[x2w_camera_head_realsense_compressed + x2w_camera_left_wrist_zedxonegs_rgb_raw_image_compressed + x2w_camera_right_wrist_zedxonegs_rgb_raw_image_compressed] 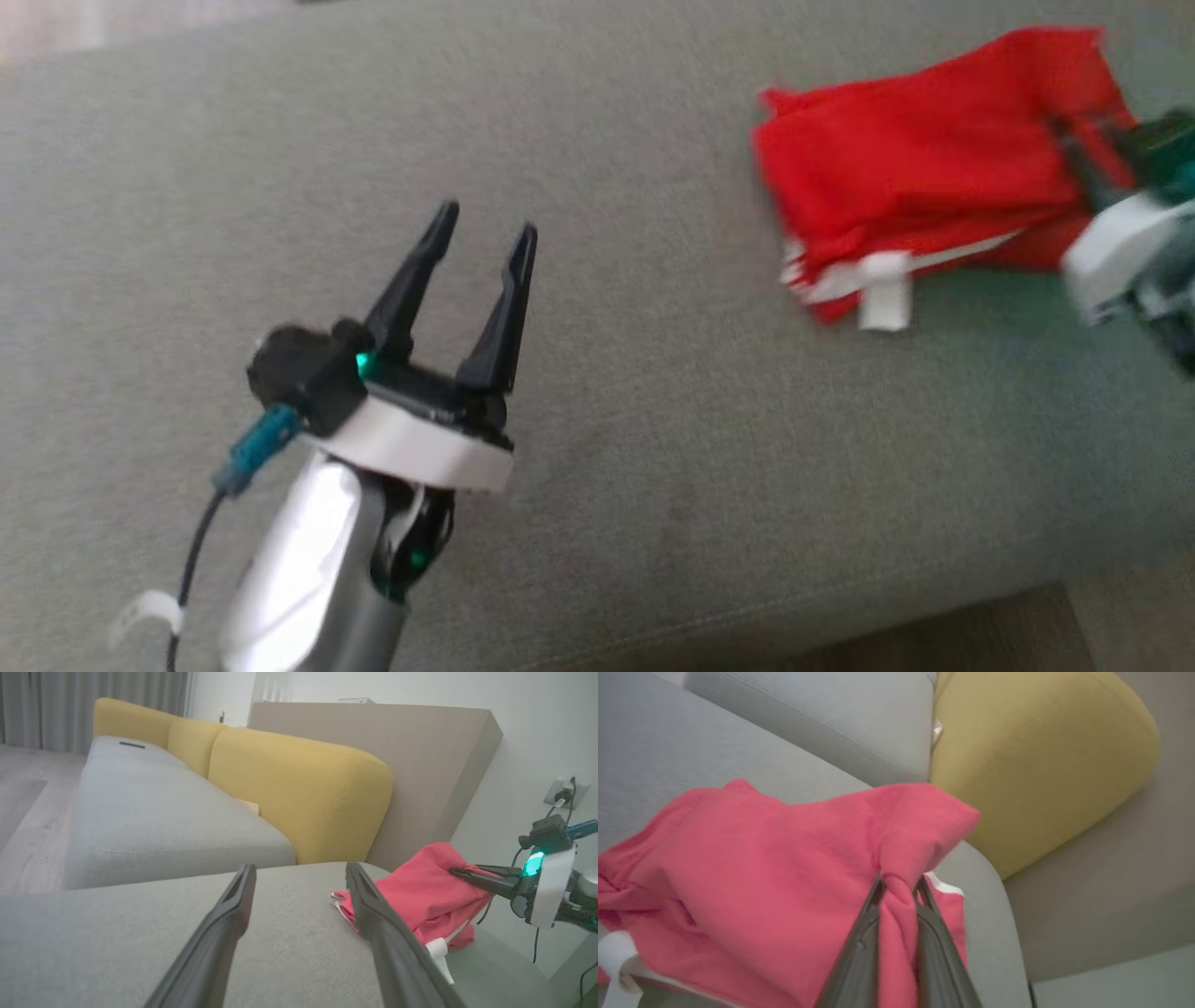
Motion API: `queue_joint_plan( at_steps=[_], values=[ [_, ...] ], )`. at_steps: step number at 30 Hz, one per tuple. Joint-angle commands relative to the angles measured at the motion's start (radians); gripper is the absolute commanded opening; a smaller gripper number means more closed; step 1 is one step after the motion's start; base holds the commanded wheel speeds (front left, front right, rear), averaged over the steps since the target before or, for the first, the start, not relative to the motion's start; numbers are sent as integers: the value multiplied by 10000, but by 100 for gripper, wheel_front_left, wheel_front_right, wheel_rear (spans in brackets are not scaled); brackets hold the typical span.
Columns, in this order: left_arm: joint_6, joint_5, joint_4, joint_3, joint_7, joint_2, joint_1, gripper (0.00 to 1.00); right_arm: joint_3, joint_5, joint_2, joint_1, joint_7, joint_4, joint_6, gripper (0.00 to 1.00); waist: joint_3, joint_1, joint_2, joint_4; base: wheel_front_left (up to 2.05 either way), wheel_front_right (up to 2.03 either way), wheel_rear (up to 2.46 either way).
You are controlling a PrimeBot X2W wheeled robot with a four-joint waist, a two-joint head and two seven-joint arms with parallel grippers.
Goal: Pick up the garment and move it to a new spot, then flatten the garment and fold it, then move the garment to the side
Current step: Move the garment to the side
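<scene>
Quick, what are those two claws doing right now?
Left gripper: open, holding nothing.
Right gripper: shut on the red garment.

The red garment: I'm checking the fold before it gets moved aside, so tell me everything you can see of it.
The red garment is soft, knit-looking cloth, folded into a rough, rumpled rectangle with white trim and a white tab along its near edge. It lies on the grey cushion, near the yellow backrest. The right tool is shut on a bunched fold at its right edge, which looks slightly lifted; the rest lies on the cushion.
</scene>
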Motion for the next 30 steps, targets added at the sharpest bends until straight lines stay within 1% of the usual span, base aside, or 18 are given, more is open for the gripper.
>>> queue_joint_plan(
  at_steps=[1,4,8,12,19,20,21,22,26,30],
  values=[
    [-61,57,-424,208,-51,193,-636,100,-171,92,-446,-384,54,-380,-9,0,584,0,0,-426,0,0,0],
    [-61,36,-466,43,-51,321,-951,100,-585,7,-954,-460,173,-443,-9,0,1024,0,0,-576,0,0,0],
    [-61,-8,-504,-181,-51,477,-1362,100,-1533,-209,-1291,-541,284,-172,-9,0,1532,0,0,-585,0,0,0],
    [-61,-103,-526,-286,-51,590,-1653,100,-2518,-549,-1294,-540,311,138,-9,0,1864,0,0,-497,0,0,0],
    [-61,-226,-484,-319,-51,713,-1861,100,-3601,-1269,-1080,-370,325,364,-9,0,2163,0,0,-331,0,0,0],
    [-61,-241,-471,-317,-51,721,-1876,100,-3739,-1369,-1044,-345,321,369,-9,17,2173,0,0,-306,0,0,0],
    [-61,-254,-458,-311,-51,725,-1889,100,-3886,-1481,-1012,-315,299,363,-9,70,2170,0,0,-279,0,0,0],
    [-61,-270,-444,-298,-51,722,-1898,100,-4063,-1578,-966,-282,260,351,-9,100,2152,0,0,-250,0,0,0],
    [-61,-311,-390,-203,-51,682,-1866,100,-4640,-1904,-644,-141,147,196,-9,100,1969,0,0,-202,0,0,0],
    [-61,-341,-343,-76,-51,604,-1763,100,-4995,-2078,-223,5,-1,-194,-9,100,1595,0,0,-190,0,0,0]
  ],
)
